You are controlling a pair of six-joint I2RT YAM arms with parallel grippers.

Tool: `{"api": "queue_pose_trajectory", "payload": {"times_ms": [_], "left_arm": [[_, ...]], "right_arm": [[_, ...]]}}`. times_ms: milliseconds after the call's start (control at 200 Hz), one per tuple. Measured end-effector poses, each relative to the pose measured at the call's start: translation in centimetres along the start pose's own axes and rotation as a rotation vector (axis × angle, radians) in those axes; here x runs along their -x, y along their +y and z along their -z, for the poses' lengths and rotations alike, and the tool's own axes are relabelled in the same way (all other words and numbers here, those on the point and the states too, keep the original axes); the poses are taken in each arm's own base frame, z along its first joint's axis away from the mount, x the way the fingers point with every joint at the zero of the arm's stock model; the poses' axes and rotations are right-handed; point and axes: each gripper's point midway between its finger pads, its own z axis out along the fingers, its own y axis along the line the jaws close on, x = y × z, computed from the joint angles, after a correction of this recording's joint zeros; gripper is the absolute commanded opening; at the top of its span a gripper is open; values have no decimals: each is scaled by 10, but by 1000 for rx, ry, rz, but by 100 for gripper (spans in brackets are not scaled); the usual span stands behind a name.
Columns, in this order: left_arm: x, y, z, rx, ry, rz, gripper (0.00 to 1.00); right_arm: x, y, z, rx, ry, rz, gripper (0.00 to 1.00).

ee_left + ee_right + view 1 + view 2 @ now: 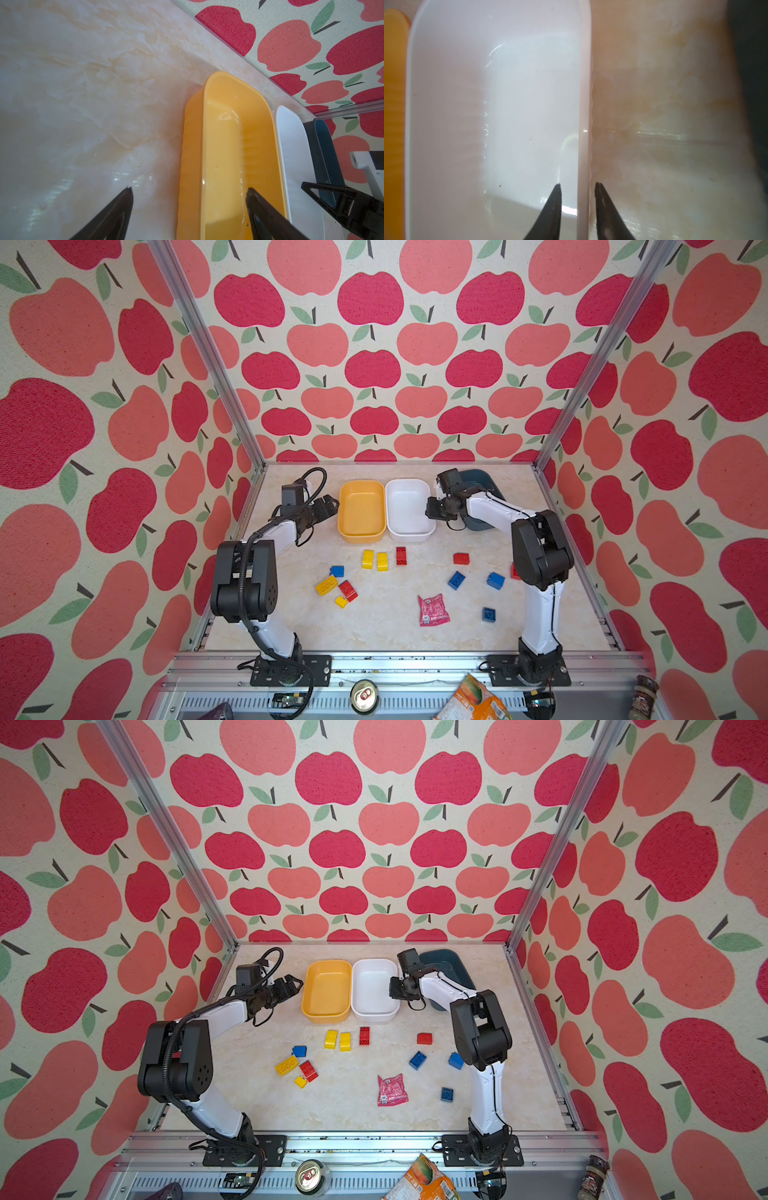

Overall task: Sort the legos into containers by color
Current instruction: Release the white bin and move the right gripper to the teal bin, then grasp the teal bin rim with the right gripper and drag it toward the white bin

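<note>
Over the right-hand wall of the white bin we find the right gripper. Its two dark fingers stand slightly apart, one inside the bin and one outside. The rim passes between them with a gap on either side, so nothing is pinched. Across the white bin from it, the left gripper hangs spread wide and empty, with one finger over the yellow-orange bin and the other over the marble-look tabletop.

The bins are glossy, shallow rounded rectangles. The yellow-orange one touches the white bin's left side, and both show bare floors. The dark blue-grey bin sits off the white bin's right side with a strip of tabletop between, and the right arm largely hides it.

We can read no writing. The pink snack packet, well in front of the white bin, carries print too small to make out.

The legos are chunky studded bricks, and all of them lie on the tabletop in front of the white bin. Closest are two yellow bricks side by side and a long red brick. A second red brick sits to their right. Farther forward and right are two blue bricks and a darker blue brick, plus a red piece half hidden by the right arm. Forward and left, a small blue brick, a long yellow brick, a red brick and a small yellow brick cluster together.
</note>
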Motion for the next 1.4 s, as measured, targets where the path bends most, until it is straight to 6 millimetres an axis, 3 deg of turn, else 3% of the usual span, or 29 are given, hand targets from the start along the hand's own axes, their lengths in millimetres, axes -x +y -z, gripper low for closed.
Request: {"api": "queue_pose_trajectory", "payload": {"times_ms": [205, 315, 510, 635, 745, 915, 1081, 1401], "left_arm": [[0, 0, 0, 0, -1, 0, 87], [0, 0, 0, -1, -1, 0, 88], [2, 0, 1, -4, -8, -2, 88], [2, 0, 1, -8, -12, -4, 88], [2, -2, 4, -11, -17, -6, 88], [10, -5, 11, -18, -41, -10, 89], [11, -1, 12, -13, -44, -5, 89], [8, 0, 12, -11, -38, -2, 89]], "right_arm": [[10, -4, 25, -30, -32, 37, 46], [23, -20, 47, -64, -67, 53, 50], [54, -91, 80, -185, -127, 24, 58], [64, -141, 96, -291, -145, 3, 58], [72, -173, 104, -368, -155, -1, 58], [72, -215, 103, -436, -131, -22, 58], [70, -243, 98, -456, -109, -53, 54], [63, -250, 76, -404, -60, -49, 36]]}}
